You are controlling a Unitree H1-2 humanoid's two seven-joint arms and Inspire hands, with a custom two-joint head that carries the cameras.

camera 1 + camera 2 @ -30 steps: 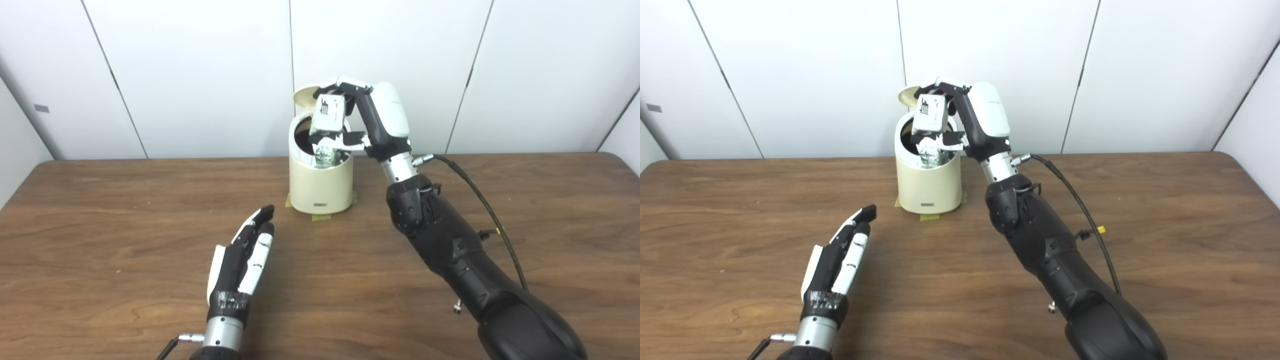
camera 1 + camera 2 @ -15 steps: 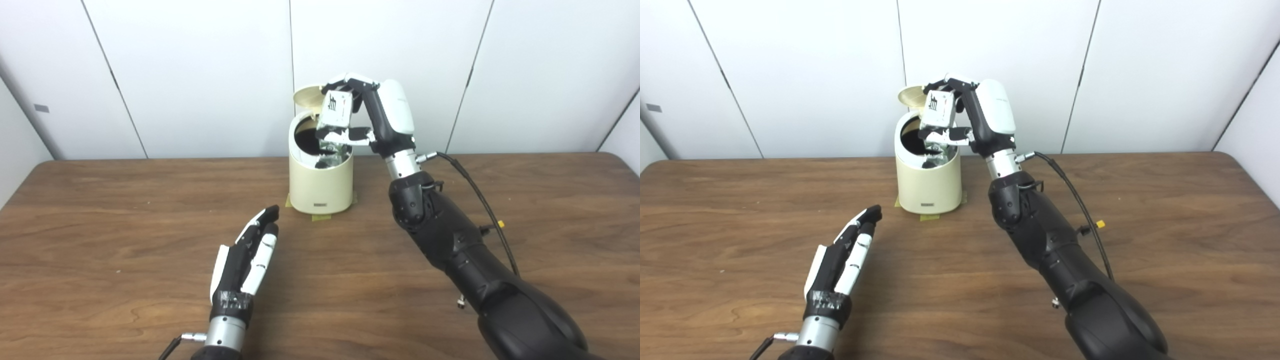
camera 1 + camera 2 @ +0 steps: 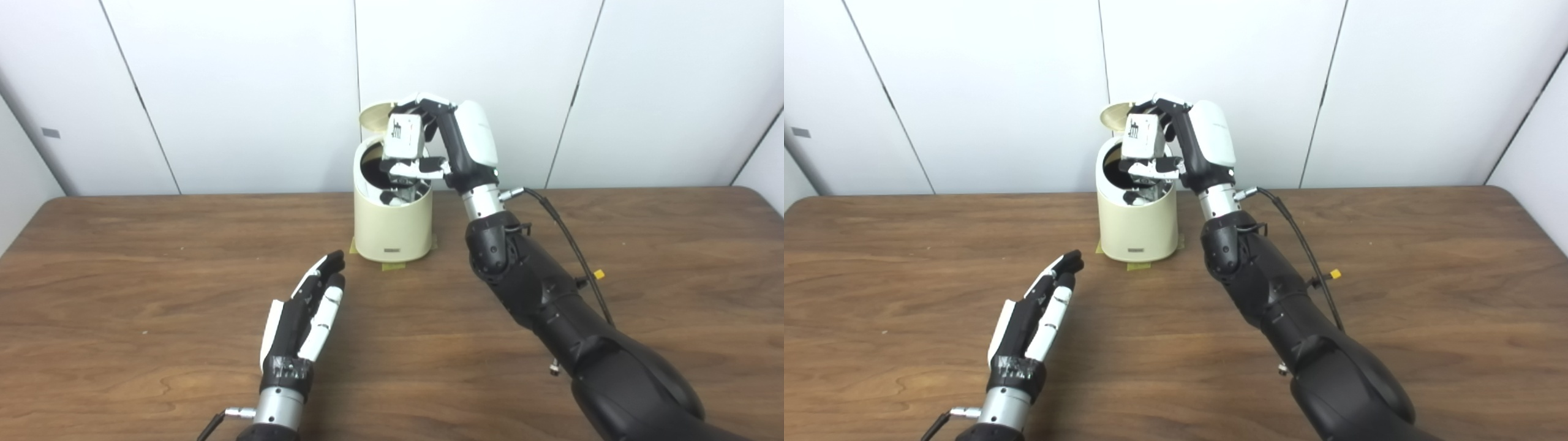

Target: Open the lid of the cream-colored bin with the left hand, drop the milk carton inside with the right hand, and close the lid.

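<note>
The cream-colored bin (image 3: pixel 392 233) stands at the back middle of the table with its lid (image 3: pixel 375 116) tipped open behind it. My right hand (image 3: pixel 456 144) is shut on the white milk carton (image 3: pixel 404 138) and holds it tilted just above the bin's dark mouth. My left hand (image 3: pixel 306 312) is open and empty, fingers straight, well above the table in front of the bin and to its left. The same scene shows in the right eye view, with the bin (image 3: pixel 1138 226) and carton (image 3: pixel 1142 136).
The brown wooden table (image 3: pixel 153 275) spreads wide on both sides. Yellow tape patches (image 3: pixel 392 266) mark the bin's base. A black cable (image 3: pixel 569 245) hangs along my right forearm. White wall panels stand right behind the bin.
My right hand has shifted the carton a little left, nearer over the bin's mouth. My left hand has edged slightly forward. The lid stays open.
</note>
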